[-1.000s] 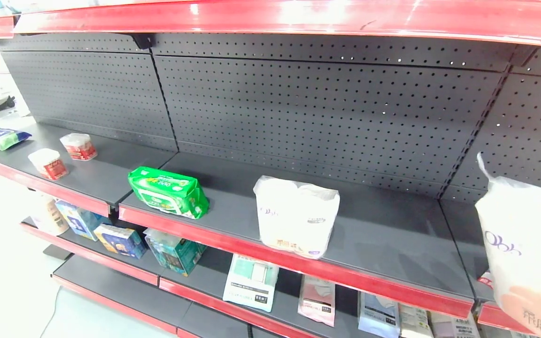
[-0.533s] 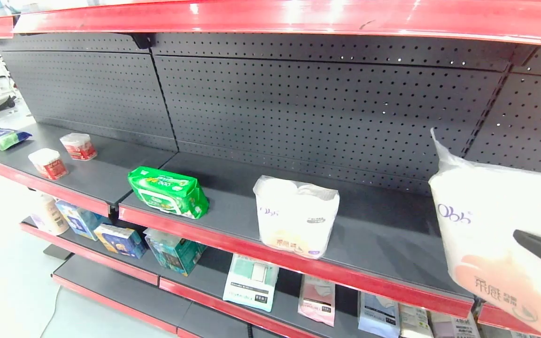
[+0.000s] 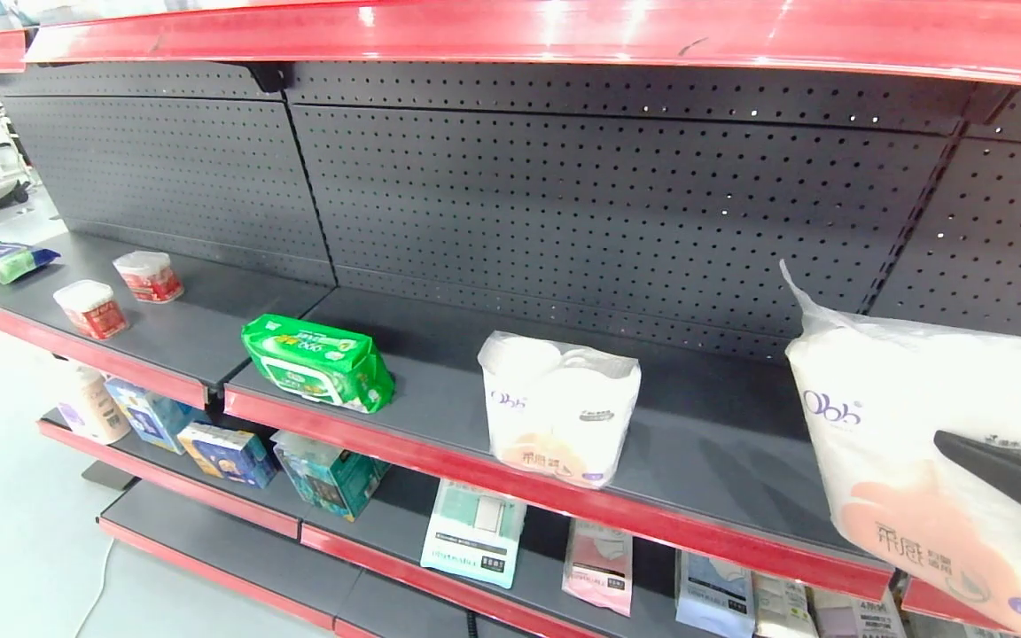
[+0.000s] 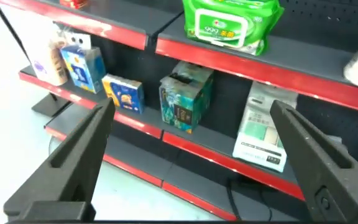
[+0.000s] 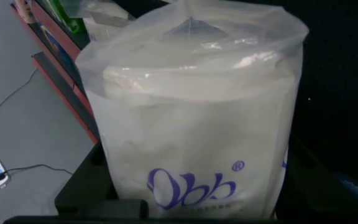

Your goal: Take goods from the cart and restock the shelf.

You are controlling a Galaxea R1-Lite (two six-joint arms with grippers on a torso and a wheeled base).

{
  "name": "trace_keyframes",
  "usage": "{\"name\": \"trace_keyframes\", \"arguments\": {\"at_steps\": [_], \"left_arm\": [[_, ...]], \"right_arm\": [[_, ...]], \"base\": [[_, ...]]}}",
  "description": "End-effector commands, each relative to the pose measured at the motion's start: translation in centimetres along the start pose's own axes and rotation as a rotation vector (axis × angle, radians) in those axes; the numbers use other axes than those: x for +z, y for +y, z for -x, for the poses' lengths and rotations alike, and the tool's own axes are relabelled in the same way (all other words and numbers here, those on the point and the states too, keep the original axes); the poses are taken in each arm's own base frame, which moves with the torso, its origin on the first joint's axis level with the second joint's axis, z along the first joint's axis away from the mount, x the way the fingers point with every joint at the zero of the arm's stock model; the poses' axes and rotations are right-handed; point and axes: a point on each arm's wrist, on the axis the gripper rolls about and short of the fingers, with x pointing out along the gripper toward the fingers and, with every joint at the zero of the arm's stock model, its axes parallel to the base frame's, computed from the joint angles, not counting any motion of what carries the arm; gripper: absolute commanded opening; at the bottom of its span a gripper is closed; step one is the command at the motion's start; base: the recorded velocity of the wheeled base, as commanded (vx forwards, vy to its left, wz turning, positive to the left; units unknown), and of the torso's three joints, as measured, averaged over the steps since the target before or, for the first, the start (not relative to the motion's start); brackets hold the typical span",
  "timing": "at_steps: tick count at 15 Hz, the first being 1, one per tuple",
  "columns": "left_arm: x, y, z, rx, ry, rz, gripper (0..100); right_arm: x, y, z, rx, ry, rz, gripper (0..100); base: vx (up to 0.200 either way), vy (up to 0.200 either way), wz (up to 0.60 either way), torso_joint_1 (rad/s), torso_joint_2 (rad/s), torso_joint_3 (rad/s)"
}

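We swing the tissue pack [image 3: 900, 425] farther left over the shelf [image 3: 723, 443], R gripper [image 3: 1007, 478] clamped on it; L gripper [image 4: 191, 162] gapes wide, empty. Set-down prob. next.

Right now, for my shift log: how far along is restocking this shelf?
Done: one white tissue pack stands on the middle shelf, right of the green wet wipes pack. In hand: the right gripper holds a second tissue pack in the air near the shelf's right end, not yet set down. The left gripper is open and empty. Left: setting that pack on the bare shelf space.
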Motion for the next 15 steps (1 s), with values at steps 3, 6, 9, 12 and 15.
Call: {"name": "trace_keyframes", "arguments": {"at_steps": [3, 6, 9, 12, 15], "left_arm": [[-0.01, 0.19, 0.07, -0.143, -0.011, -0.031, 100], [-0.17, 0.21, 0.49, -0.078, -0.065, -0.030, 100], [-0.23, 0.24, 0.68, -0.056, -0.092, 0.016, 100], [-0.23, 0.24, 0.68, -0.058, -0.093, -0.010, 100], [-0.23, 0.23, 0.68, -0.059, -0.093, -0.018, 100]], "right_arm": [[-0.22, 0.03, -0.05, 0.001, 0.008, -0.002, 0], [-0.27, 0.04, -0.05, 0.002, 0.009, -0.003, 0], [-0.23, -0.06, -0.34, 0.004, 0.018, -0.006, 0], [-0.23, -0.11, -0.47, 0.005, 0.022, -0.007, 0], [-0.26, -0.22, -0.83, 0.007, 0.033, -0.011, 0]], "base": [[0.000, 0.000, 0.00, 0.000, 0.00, 0.000], [0.000, 0.000, 0.00, 0.000, 0.00, 0.000], [0.000, 0.000, 0.00, 0.000, 0.00, 0.000], [0.000, 0.000, 0.00, 0.000, 0.00, 0.000], [0.000, 0.000, 0.00, 0.000, 0.00, 0.000]]}}
